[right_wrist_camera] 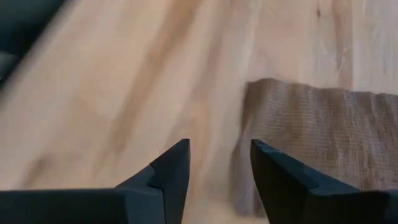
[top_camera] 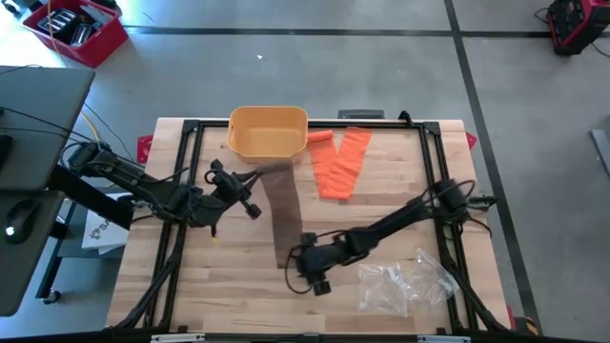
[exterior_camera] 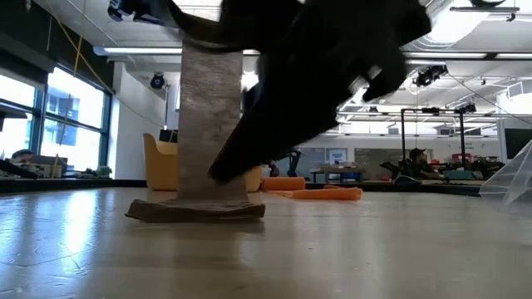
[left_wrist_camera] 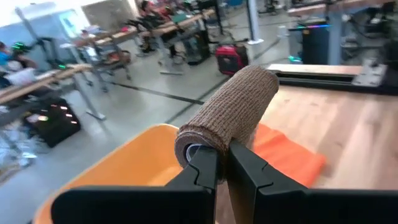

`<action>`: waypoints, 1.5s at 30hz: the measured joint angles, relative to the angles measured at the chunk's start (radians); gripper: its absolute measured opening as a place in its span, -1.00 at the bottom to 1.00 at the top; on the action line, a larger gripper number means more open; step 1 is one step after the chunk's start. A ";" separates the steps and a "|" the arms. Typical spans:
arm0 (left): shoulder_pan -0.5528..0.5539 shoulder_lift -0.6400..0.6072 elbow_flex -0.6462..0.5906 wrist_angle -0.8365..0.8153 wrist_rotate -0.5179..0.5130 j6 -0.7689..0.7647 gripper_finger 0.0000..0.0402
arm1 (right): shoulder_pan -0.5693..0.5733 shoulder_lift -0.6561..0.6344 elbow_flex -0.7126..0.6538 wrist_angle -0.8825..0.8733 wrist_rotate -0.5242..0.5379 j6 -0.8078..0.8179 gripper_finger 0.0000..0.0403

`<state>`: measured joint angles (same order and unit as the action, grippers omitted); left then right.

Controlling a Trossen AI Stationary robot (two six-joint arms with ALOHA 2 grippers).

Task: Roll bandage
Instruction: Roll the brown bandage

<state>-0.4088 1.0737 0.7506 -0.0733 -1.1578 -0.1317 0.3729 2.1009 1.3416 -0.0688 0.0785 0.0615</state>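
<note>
Two tools: left tool [left_wrist_camera: 222, 163] pinches bandage roll [left_wrist_camera: 230, 112]; right tool [right_wrist_camera: 217, 163] parted.

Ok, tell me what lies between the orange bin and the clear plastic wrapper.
In the high view, the orange bandage lies flat on the table between the orange bin and the clear plastic wrapper; the right arm also crosses that stretch.

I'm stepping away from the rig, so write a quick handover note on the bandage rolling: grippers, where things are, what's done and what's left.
Left gripper: shut on the brown bandage roll, held up near the orange bin.
Right gripper: open, low over the table at the strip's loose end, holding nothing.
Done: part of the brown bandage is rolled.
Left: the long tail hangs from the roll, its end on the table; the orange bandage is unrolled.
</note>
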 joint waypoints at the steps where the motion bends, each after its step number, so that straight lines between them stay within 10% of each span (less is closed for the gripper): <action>1: -0.001 0.000 0.000 -0.014 0.018 -0.016 -0.93 | 0.000 0.025 0.028 -0.016 0.019 -0.002 -0.23; 15: -0.006 0.000 0.000 -0.176 0.033 -0.167 -0.93 | -0.013 0.161 0.222 -0.256 0.063 0.056 -0.96; 27: -0.022 0.000 -0.013 -0.184 0.008 -0.225 -0.93 | 0.147 -0.128 0.216 -0.357 0.189 0.069 -0.99; 35: -0.109 0.020 -0.172 0.026 0.059 -0.340 -0.96 | 0.337 -0.336 0.216 -0.204 0.456 0.002 -1.00; 45: -0.210 0.197 -0.234 0.269 0.155 -0.415 -0.96 | 0.449 -0.460 0.216 0.125 0.508 -0.331 -1.00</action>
<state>-0.6183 1.2704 0.5163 0.1956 -1.0033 -0.5468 0.8219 1.6406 1.5574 0.0559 0.5863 -0.2699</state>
